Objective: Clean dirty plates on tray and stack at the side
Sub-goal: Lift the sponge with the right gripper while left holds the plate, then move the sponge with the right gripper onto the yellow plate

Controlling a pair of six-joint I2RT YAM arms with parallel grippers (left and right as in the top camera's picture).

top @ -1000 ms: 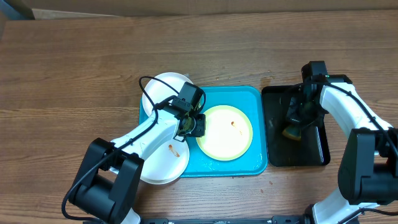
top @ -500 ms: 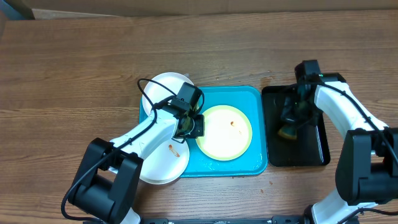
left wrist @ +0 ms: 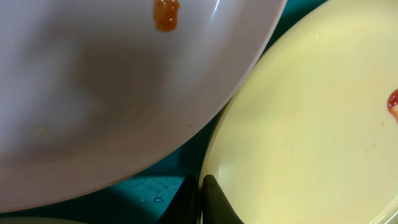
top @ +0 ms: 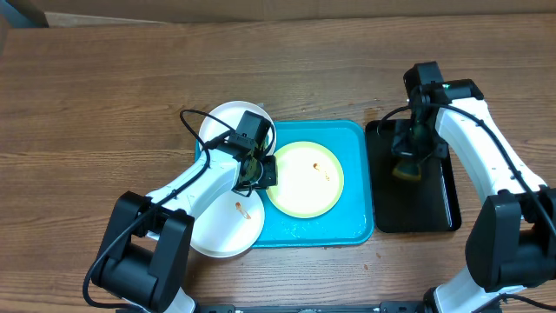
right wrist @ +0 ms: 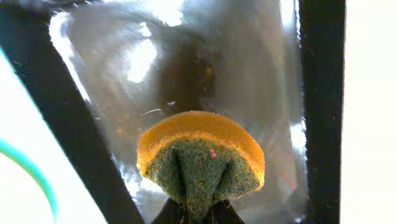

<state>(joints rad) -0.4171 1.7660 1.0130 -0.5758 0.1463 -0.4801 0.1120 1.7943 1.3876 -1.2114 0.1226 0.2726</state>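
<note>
Left tool — clamped, on yellow-green plate rim

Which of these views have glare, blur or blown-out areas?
Right wrist: strong glare on the black tray, right edge blown out white, sponge sharp. Left wrist: very close, white plate and yellow-green plate soft, a dim shadow on the white one. Overhead: evenly lit, sharp.

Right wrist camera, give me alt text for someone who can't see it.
The right gripper pinches a folded sponge, orange with a green scrub face, over the wet, shiny floor of a black tray.
</note>
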